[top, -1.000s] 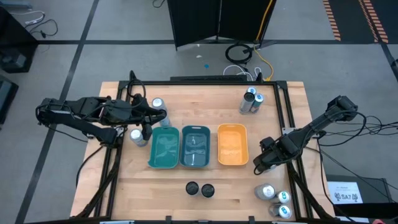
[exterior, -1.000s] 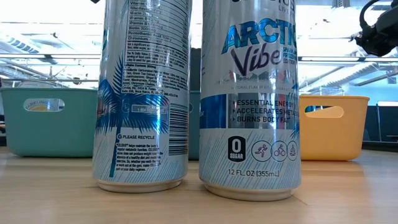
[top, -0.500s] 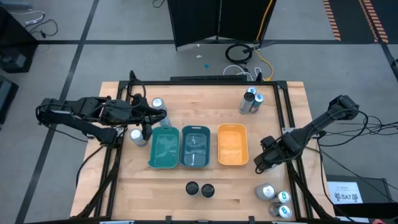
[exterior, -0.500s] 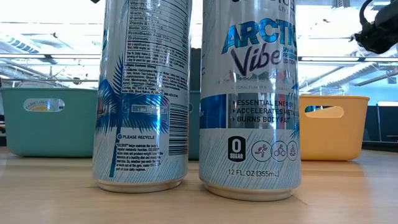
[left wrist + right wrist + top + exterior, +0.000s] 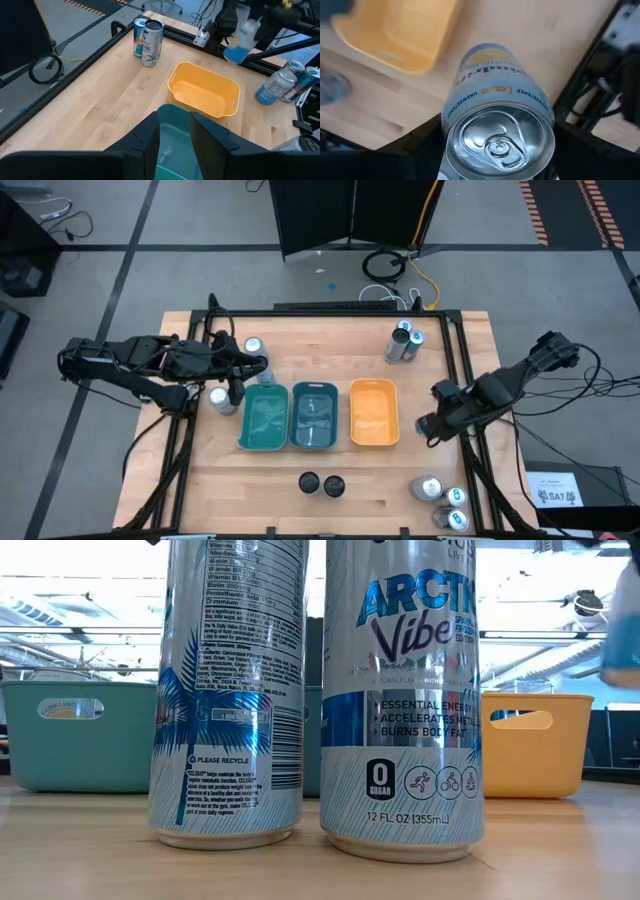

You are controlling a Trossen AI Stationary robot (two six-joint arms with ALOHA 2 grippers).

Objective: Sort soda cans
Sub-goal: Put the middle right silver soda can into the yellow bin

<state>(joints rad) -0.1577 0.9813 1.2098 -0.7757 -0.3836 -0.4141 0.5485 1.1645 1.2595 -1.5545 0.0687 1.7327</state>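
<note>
The lemon can (image 5: 498, 127) is clamped between the fingers of the right gripper (image 5: 437, 423), which is carried above the table just beside the orange tray (image 5: 374, 412), on the tray's right side. Compared with one second ago, the right gripper has risen and shifted slightly toward the table's far end; in the low view it has passed from a dark shape at upper right to a blurred pale streak at the right edge. Judged from this, the can is in transit to a tray and not yet released. The left gripper (image 5: 240, 372), fingers partly open and empty, has not moved; it waits over the table's left part near the far end of the teal tray (image 5: 262, 418). Only the right wrist view shows the held can's lid and lemon label, with the orange tray below it. The left wrist view shows the can as a blue-and-white blur above the tray's far rim. The high view shows the remaining cans: two at the far edge (image 5: 404, 342), two dark-topped at the near edge (image 5: 321, 483), three at the near right corner (image 5: 441, 498).
</note>
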